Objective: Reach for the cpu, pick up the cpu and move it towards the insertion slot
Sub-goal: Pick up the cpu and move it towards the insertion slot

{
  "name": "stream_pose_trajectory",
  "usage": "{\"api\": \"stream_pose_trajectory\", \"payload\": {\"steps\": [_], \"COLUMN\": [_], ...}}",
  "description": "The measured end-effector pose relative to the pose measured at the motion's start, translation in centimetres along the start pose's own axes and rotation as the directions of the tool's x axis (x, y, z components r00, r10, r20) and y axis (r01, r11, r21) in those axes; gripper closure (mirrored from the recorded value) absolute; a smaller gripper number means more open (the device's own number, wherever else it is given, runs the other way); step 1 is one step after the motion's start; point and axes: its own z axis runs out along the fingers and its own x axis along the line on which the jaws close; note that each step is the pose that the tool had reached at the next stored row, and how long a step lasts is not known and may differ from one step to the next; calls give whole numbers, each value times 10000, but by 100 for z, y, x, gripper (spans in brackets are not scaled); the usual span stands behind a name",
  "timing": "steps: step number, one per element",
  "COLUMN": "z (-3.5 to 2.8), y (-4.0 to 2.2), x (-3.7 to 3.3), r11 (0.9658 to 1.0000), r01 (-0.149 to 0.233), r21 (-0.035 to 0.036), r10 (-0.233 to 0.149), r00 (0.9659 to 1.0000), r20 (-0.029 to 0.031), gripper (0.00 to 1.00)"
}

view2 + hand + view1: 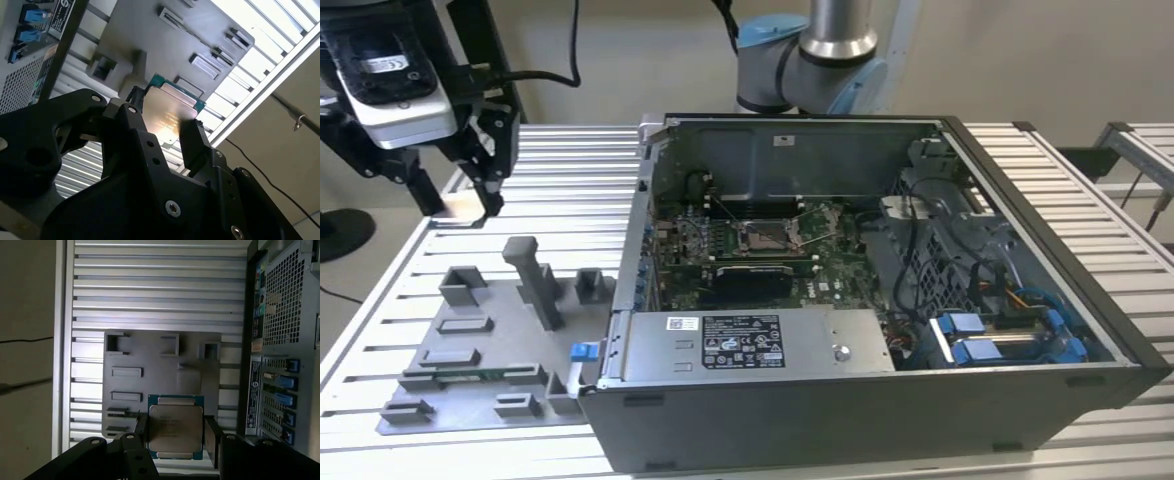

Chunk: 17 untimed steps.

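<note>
In the exterior view my gripper (454,200) hangs above the slatted table at the far left, well to the left of the open computer case. It is shut on the cpu (458,208), a flat square chip with a silvery top and a thin green edge. Both wrist views show the cpu (170,112) (175,427) clamped between the two black fingers (192,142) (210,437), lifted clear of the grey fixture plate (160,375). The insertion slot (765,237), a square socket with a shiny metal frame, lies on the motherboard inside the case.
The grey fixture plate (480,350) with upright blocks lies on the table below the gripper. The open computer case (854,420) has tall walls; its power supply (747,345) and cables (987,330) sit near the front. The arm's base (807,60) stands behind the case.
</note>
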Motion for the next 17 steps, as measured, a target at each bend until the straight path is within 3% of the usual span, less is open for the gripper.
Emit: {"api": "stream_pose_trajectory", "payload": {"steps": [17], "z": [-12], "y": [-6], "x": [-324], "r11": [10000], "r01": [-4], "r21": [-2], "r10": [4], "r00": [9999], "r20": [-103], "gripper": [100]}}
